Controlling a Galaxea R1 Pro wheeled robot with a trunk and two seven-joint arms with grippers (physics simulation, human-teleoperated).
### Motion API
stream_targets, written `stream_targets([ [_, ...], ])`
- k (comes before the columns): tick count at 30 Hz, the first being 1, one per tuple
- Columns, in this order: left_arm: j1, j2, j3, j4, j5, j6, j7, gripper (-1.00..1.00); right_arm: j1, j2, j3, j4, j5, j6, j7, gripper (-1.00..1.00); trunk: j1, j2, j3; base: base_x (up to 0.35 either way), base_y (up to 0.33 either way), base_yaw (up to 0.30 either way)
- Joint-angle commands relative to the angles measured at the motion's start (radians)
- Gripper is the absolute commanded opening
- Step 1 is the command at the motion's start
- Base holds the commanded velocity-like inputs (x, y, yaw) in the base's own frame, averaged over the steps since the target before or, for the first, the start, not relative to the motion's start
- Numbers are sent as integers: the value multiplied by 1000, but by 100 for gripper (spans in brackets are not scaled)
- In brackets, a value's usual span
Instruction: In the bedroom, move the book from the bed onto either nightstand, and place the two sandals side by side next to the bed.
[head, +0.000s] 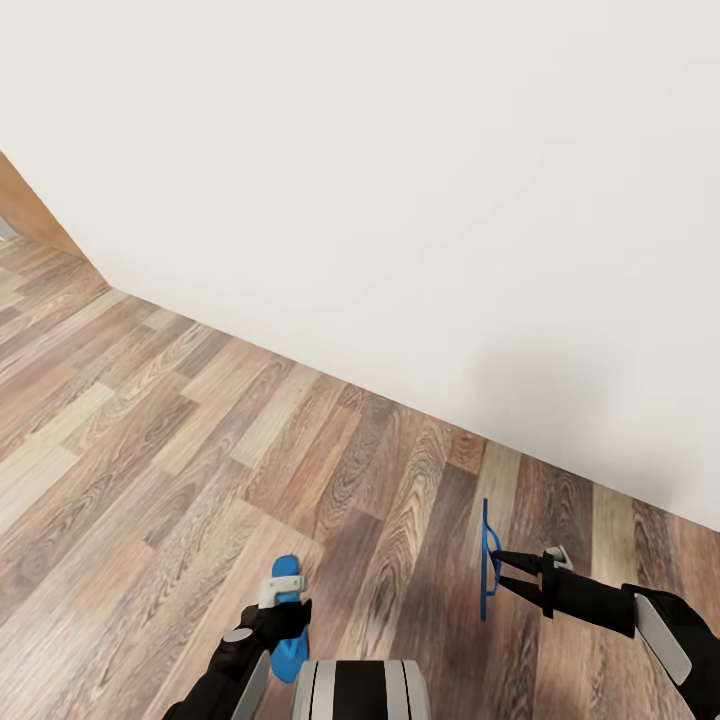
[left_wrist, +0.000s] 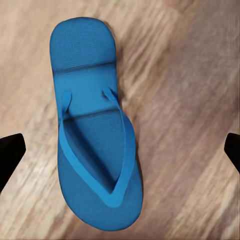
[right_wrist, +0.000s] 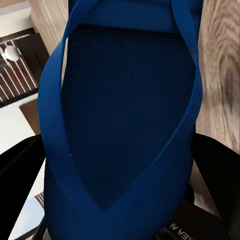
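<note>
Sandals were the things in hand: one (left_wrist: 95, 125) lay flat, straps up, on the plank floor (head: 150, 430) under the left gripper (head: 283, 600), whose fingers stood wide apart either side of it, touching nothing, while the other (head: 487, 570) hung on edge, clamped in the right gripper (head: 520, 572) by its strap end. Thin, light and probably bendy foam, each looked safest pinched across the sole's edge or at the strap, since a flat one offered little to grip. Both were near the white wall (head: 400, 200).
</note>
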Motion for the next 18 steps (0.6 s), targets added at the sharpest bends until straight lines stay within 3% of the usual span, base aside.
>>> stream_targets([
  [1,0,1,-3,-1,11,4,9,100,0,0,-1,0,2,4,5,-100,0,0,-1,31,0,0],
  [5,0,1,-3,-2,11,4,9,100,0,0,-1,0,2,4,5,-100,0,0,-1,11,-11,0],
  [12,0,1,-3,-2,11,4,9,100,0,0,-1,0,2,4,5,-100,0,0,-1,1,-202,0],
  [18,0,1,-2,-2,11,4,9,100,0,0,-1,0,2,4,5,-100,0,0,-1,0,-48,0],
])
